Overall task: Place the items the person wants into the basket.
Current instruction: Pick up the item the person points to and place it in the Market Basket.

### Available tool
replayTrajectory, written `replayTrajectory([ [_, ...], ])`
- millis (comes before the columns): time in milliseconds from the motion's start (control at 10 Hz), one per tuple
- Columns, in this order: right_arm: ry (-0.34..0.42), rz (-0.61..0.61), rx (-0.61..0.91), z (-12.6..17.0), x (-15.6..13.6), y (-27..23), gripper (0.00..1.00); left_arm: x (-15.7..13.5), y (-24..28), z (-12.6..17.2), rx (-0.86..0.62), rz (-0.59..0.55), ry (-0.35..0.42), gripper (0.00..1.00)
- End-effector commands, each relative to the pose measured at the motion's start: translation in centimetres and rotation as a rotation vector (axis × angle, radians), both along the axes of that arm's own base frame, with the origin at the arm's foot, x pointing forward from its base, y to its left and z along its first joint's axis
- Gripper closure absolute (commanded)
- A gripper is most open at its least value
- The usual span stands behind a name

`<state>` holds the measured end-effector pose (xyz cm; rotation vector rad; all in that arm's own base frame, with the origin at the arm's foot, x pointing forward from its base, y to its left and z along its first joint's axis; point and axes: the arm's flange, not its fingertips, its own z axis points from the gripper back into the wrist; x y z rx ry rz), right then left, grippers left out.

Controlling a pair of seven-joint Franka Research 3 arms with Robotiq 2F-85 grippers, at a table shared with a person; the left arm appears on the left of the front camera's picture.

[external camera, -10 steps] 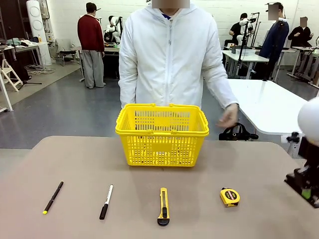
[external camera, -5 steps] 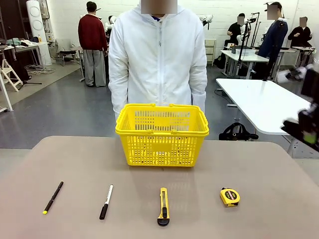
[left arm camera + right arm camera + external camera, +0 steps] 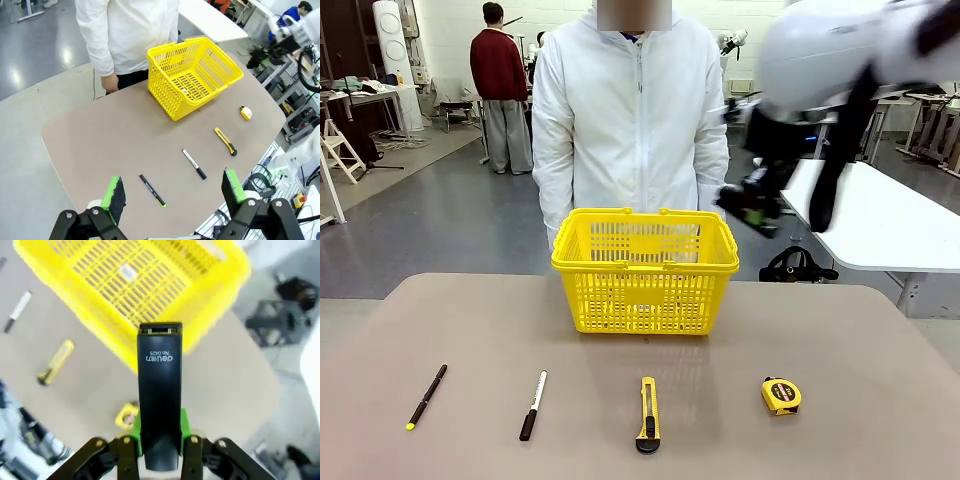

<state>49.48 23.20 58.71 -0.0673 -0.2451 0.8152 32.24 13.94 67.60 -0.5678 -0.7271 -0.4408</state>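
The yellow basket (image 3: 645, 265) stands at the table's far middle, in front of the person (image 3: 635, 120) in a white coat, whose arms hang down. The utility knife (image 3: 648, 413) and the tape measure (image 3: 781, 395) lie near the front edge. My right gripper (image 3: 752, 205) hangs blurred in the air, right of the basket's rim. In the right wrist view, that right gripper (image 3: 159, 426) is shut on a flat black oblong thing (image 3: 160, 385) with white print, above the basket (image 3: 125, 285), the tape measure (image 3: 127, 415) and the knife (image 3: 56, 361). My left gripper (image 3: 174, 189) is open, high over the table.
A black pen with a yellow tip (image 3: 426, 396) and a black-and-white marker (image 3: 532, 404) lie at the front left. A white table (image 3: 865, 210) stands behind on the right. Bare tabletop (image 3: 470, 330) stretches left of the basket.
My right arm swung from the table's right edge up and left to beside the basket's rim. The person shifted left and dropped the raised hand.
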Motion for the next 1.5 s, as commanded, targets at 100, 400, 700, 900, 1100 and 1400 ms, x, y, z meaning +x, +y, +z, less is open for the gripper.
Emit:
replayTrajectory([
  [100,0.061,0.12,0.071,-0.1,6.4,3.8,0.81,0.0,0.2,-0.1,-0.009,-0.012,-0.016,0.0],
  [400,0.085,0.122,0.108,-0.9,7.8,3.9,0.81,0.0,0.2,-0.1,-0.009,-0.012,-0.016,0.0],
  [700,0.046,0.115,0.073,-2.1,7.5,4.9,0.81,0.0,0.2,-0.1,-0.009,-0.012,-0.016,0.0],
  [900,0.046,0.115,0.073,-2.1,7.5,4.9,0.81,0.0,0.2,-0.1,-0.009,-0.012,-0.016,0.0],
  [1100,0.047,0.247,0.059,-2.3,7.3,5.2,0.69,0.0,0.2,-0.1,-0.009,-0.012,-0.016,0.0],
  [1400,0.013,0.47,0.043,-4.5,10.7,8.6,0.69,0.0,0.2,-0.1,-0.009,-0.012,-0.016,0.0],
])
